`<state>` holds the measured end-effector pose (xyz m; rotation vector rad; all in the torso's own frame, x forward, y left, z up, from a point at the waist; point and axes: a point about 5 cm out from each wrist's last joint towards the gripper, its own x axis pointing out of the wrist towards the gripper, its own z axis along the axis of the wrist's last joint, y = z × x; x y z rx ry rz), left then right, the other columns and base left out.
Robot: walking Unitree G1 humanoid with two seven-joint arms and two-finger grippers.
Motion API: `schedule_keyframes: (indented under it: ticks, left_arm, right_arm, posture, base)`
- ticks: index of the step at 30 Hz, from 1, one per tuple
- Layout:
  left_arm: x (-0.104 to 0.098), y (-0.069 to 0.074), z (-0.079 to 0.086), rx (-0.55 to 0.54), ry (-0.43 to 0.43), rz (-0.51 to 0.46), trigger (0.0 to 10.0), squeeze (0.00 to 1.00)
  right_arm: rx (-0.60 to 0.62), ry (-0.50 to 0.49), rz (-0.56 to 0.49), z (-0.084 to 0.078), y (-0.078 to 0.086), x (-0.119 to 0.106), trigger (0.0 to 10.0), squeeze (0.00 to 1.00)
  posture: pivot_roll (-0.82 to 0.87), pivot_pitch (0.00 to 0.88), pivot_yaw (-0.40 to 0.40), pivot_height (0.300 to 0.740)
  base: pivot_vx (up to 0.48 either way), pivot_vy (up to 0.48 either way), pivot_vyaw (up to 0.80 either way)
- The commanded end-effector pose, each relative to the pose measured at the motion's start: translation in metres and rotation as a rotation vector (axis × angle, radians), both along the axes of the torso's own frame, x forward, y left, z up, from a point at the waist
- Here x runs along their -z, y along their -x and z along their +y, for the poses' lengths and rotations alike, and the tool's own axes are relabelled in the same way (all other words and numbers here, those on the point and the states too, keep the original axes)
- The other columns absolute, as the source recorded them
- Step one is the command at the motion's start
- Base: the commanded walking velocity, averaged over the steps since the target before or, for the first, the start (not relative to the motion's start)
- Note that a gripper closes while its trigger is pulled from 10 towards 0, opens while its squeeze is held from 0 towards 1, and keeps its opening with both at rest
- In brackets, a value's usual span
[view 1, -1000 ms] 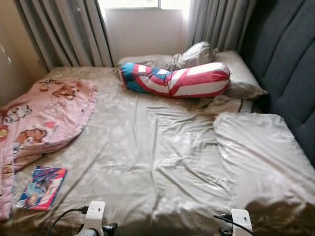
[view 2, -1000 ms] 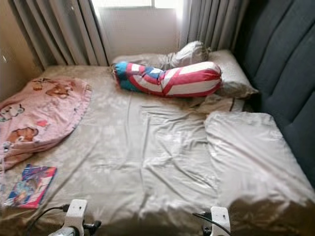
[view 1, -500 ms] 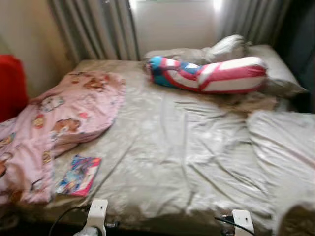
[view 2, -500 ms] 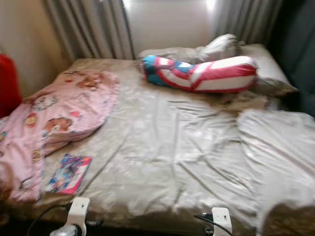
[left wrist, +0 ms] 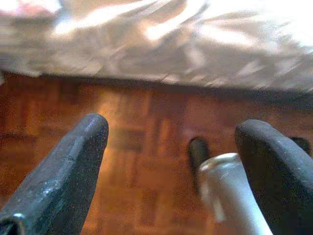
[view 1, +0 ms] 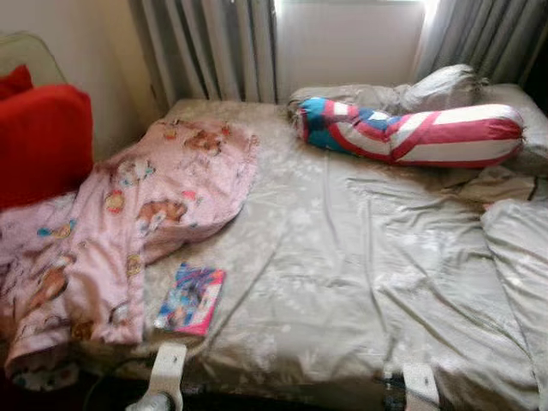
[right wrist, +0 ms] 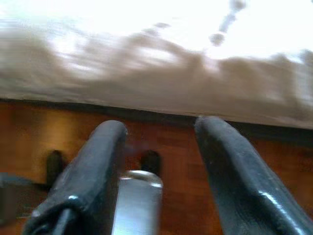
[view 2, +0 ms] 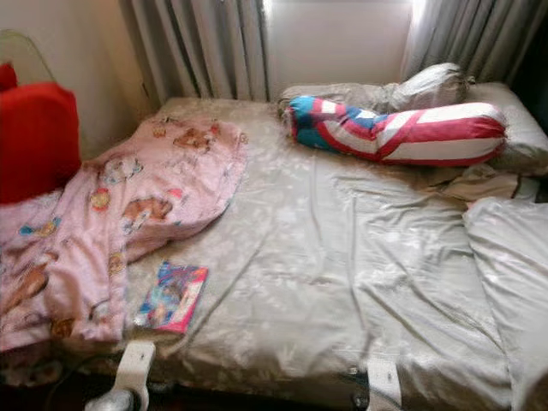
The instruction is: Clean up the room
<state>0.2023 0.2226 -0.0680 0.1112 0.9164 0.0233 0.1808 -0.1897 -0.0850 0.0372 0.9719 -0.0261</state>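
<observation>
Both grippers, left gripper (left wrist: 171, 161) and right gripper (right wrist: 161, 161), hang spread and empty over blurred wooden floor (left wrist: 142, 132). A pink blanket (view 1: 128, 223) trails off the bed (view 1: 342, 282)'s left edge, partly cut off. A colourful book (view 1: 190, 299) lies flat near the front edge.

We hold both arms low in front of us. Our left hand (left wrist: 171, 171) hangs with fingers spread wide; our right hand (right wrist: 159, 171) likewise hangs open, holding nothing.

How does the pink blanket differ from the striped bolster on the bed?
The pink blanket is flat, crumpled and hangs over the bed's left edge; the striped bolster is plump, tube-shaped and lies along the far side. The blanket shows cartoon prints; the bolster, red, white and blue stripes. Both lie on the bed.
</observation>
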Motion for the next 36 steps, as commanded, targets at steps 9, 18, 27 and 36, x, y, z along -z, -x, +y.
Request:
schedule_keyframes:
  ticks: [9,18,27,36]
  left_arm:
    - [-0.0012,-0.0042,-0.005,0.007,0.008,-0.009,10.0,0.0]
    - [-0.0013,-0.0043,-0.0047,0.009,0.007,-0.009,10.0,0.0]
    - [-0.0013,-0.0044,-0.0049,0.008,0.007,-0.009,10.0,0.0]
    - [-0.0011,-0.0041,-0.0049,0.009,0.008,-0.009,10.0,0.0]
  right_arm:
    - [0.0,0.016,0.01,-0.0069,0.0029,0.0004,10.0,0.0]
    - [0.0,0.016,0.01,-0.0066,0.0027,0.0004,10.0,0.0]
    - [-0.014,0.018,0.014,-0.0066,0.0026,0.0003,10.0,0.0]
    - [-0.026,0.019,0.017,-0.0065,0.0028,0.0005,10.0,0.0]
  posture:
    - [-0.05,0.0,0.011,0.74]
    - [-0.06,0.0,0.012,0.74]
    - [-0.05,0.0,0.01,0.74]
    - [-0.05,0.0,0.009,0.74]
  base:
    - [0.0,0.375,0.0]
    - [0.0,0.374,0.0]
    - [0.0,0.373,0.0]
    - [0.0,0.348,0.0]
